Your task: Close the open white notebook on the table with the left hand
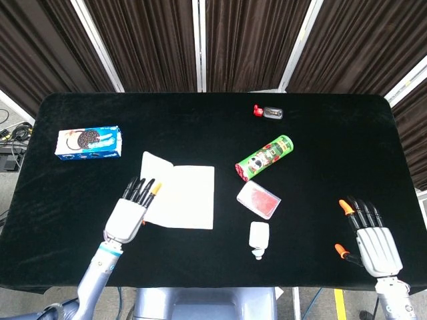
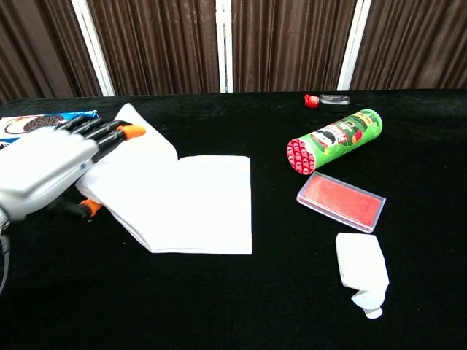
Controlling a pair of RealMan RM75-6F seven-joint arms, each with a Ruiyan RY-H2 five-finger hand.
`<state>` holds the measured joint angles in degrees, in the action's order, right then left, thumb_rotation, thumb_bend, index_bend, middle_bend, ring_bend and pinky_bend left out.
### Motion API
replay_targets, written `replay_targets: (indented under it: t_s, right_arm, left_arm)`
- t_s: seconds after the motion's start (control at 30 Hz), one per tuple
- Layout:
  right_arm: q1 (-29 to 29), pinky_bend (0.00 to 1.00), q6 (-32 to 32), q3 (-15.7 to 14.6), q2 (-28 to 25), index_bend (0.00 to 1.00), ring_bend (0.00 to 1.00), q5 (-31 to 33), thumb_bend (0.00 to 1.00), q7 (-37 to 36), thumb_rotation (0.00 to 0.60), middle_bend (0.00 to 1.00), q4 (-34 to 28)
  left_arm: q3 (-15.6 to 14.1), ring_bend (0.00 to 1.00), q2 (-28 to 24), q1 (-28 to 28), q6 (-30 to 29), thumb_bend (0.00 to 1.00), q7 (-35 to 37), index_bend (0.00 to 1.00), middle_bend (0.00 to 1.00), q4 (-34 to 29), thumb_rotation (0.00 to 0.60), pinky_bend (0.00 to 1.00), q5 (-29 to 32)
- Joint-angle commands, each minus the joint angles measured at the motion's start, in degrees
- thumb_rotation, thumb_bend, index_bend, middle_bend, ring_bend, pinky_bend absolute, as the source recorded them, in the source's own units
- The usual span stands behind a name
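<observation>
Chest view: left hand [image 2: 45, 171] under lifted page [image 2: 139, 157]

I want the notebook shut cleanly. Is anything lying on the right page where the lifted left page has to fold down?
Nothing visible. The left hand holds the left page of the notebook raised; the right page is bare. The red card case lies apart on the cloth.
</observation>
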<state>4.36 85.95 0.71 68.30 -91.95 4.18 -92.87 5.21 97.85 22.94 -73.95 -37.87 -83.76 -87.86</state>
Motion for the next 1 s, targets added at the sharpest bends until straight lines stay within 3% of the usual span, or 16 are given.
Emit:
replay_targets:
  t_s: [0.03,0.27,0.53,0.87,1.0]
  right_arm:
    - [0.02,0.0,0.04,0.1,-0.04,0.0,0.0,0.08,0.09,-0.17,0.6,0.0,-0.01]
    - [-0.06,0.0,0.23,0.06,-0.25,0.0,0.0,-0.07,0.09,-0.47,0.6,0.0,-0.31]
    - [-0.09,0.0,0.34,0.3,-0.61,0.0,0.0,0.25,0.09,-0.98,0.6,0.0,-0.51]
    - [-0.1,0.0,0.19,0.38,-0.82,0.0,0.0,0.53,0.08,-0.65,0.6,0.0,-0.76]
    - [-0.17,0.0,0.31,0.2,-0.48,0.0,0.0,0.15,0.09,0.6,0.6,0.0,-0.83]
  left_arm:
    - [1.55,0.0,1.03,1.58,0.33,0.52,-1.36,0.0,0.0,-0.01,0.6,0.0,-0.34]
    - [4.54,0.0,4.31,4.76,0.48,0.51,-1.7,0.0,0.0,1.74,0.6,0.0,-0.35]
    - [3.83,0.0,4.79,5.26,0.08,0.44,-2.93,0.0,0.0,1.7,0.6,0.0,-0.34]
    - [-0.6,0.0,-5.96,-0.97,-2.96,0.27,-3.63,0.0,0.0,-6.25,0.6,0.0,2.72]
    - [-2.72,0.0,-12.57,-5.79,-8.1,0.25,-1.22,0.0,0.0,-10.1,0.6,0.0,3.06]
